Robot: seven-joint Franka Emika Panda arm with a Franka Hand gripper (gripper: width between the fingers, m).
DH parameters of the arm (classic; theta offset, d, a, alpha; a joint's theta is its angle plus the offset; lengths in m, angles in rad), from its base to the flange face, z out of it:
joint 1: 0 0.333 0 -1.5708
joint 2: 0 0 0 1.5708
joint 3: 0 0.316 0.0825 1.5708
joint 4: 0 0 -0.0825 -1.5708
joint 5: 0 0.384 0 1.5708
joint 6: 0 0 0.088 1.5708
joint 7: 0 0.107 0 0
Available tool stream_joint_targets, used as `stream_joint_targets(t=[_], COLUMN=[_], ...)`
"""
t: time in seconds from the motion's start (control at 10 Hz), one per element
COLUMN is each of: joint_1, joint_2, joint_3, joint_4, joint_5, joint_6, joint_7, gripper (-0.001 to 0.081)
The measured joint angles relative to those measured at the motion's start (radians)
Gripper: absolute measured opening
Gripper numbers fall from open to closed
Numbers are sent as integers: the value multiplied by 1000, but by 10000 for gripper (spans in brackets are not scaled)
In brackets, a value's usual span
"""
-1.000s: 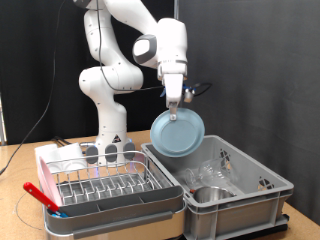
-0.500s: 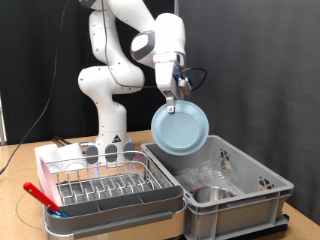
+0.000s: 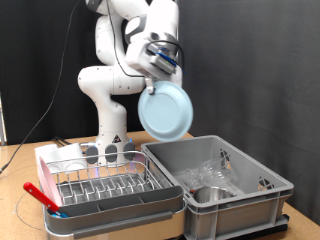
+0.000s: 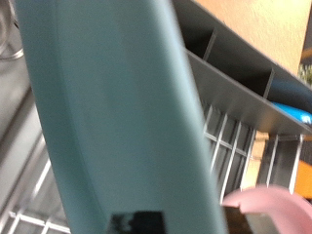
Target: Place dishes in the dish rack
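white rounded arm point(image 3: 118, 75), grey joint rings, black cable trailing behind (glossy shell).

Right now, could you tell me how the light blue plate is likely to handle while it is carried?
The plate keeps its round shape, so probably rigid. The claw pinches only its rim, so it may swing. Its glossy surface suggests it is slippery.

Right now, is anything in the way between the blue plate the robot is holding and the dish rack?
Nothing visible is. The gripper holds the light blue plate up in the air, above the edge of the grey crate. The dish rack sits lower, towards the exterior view's left, with open slots and only air between.
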Motion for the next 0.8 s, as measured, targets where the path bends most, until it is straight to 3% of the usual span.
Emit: stream_joint_targets(t=[0.3,0.4,0.5,0.7,0.8], joint_1=[5,5,8,15,14], joint_2=[-62,-60,-54,-1,42], joint_3=[-98,-94,-90,-98,-112], joint_4=[9,8,13,91,141], joint_5=[19,19,23,89,119], joint_6=[-142,-142,-201,-468,-559], joint_7=[-137,-136,-155,-239,-271], gripper=[39,39,39,39,39])
